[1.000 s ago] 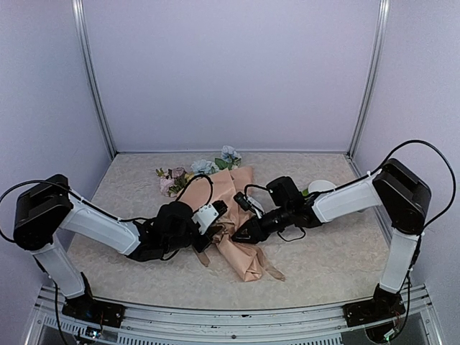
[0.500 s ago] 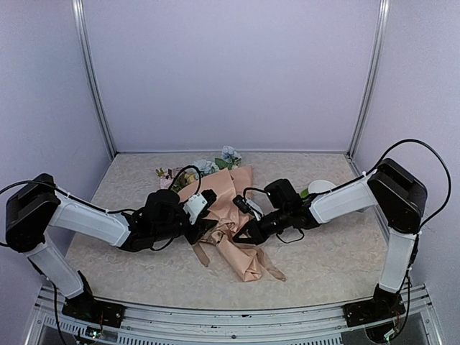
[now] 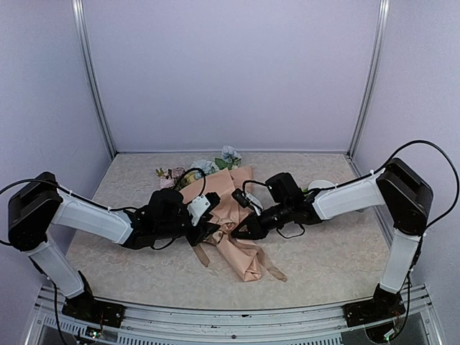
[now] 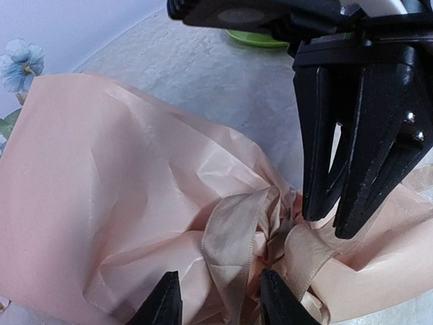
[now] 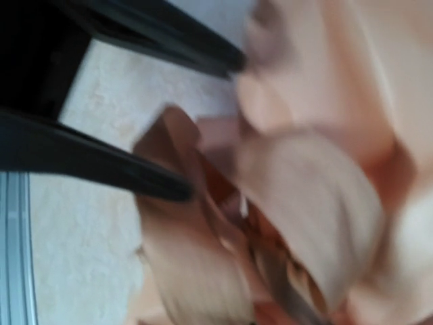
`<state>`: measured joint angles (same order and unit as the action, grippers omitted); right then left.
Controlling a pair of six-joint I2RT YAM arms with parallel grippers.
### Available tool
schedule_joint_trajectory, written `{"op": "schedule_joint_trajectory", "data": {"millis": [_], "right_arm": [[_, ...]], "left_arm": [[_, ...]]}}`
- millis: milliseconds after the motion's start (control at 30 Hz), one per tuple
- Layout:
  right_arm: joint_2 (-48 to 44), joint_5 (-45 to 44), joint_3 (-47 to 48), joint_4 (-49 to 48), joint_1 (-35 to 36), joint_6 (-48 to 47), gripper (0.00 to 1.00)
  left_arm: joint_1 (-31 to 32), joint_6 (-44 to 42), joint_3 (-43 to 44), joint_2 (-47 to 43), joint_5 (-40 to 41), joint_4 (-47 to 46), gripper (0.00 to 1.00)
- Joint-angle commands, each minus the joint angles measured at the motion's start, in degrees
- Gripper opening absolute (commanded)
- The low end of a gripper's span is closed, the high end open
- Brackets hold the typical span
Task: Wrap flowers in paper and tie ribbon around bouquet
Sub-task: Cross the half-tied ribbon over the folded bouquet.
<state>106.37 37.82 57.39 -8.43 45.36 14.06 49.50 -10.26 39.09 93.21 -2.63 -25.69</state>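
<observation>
One left gripper (image 4: pixel 220 299), fingers spread, has the one ribbon (image 4: pixel 230 247) loop between them at the bouquet (image 3: pixel 224 192) middle. One right gripper (image 4: pixel 335 225) stands just right, fingers slightly apart. The table (image 3: pixel 327 267) stretches wide on both sides of the bouquet.

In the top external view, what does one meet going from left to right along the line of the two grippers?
First the left gripper, then the right gripper, then the pale round object.

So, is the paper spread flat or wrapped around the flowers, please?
Wrapped: the paper forms a cone, flowers showing beyond its wide end.
</observation>
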Motion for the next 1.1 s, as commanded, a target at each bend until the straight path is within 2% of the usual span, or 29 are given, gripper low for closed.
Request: {"op": "schedule_joint_trajectory", "data": {"millis": [0,167,333,533,767,1033,1067], "right_arm": [[-2.4,0.3,3.2,3.0,-0.1,-4.1,0.23],[-3.1,-0.5,3.9,3.8,0.4,-7.1,0.28],[-3.1,-1.7,0.8,0.1,2.0,-6.5,0.35],[-1.4,-1.5,0.8,-1.5,2.0,-5.1,0.35],[-2.1,-1.8,-0.1,-1.5,1.8,-5.0,0.35],[-1.7,-2.2,-1.3,-3.3,1.8,-3.4,0.35],[-1.7,-2.5,-1.6,-3.8,1.8,-3.0,0.35]], "left_arm": [[-0.9,1.0,-0.2,-3.7,3.1,-1.1,0.40],[-1.2,1.7,-0.5,-6.5,0.5,0.8,0.41],[-0.9,1.7,-2.9,-8.6,-11.7,0.3,0.43],[0.3,-0.5,0.4,-3.2,-10.3,4.0,0.44],[0.6,-1.2,2.3,0.4,-6.5,2.6,0.30],[1.8,1.1,2.3,1.1,-5.4,0.0,0.01],[1.8,1.7,2.3,1.3,-4.6,0.1,0.00]]}}
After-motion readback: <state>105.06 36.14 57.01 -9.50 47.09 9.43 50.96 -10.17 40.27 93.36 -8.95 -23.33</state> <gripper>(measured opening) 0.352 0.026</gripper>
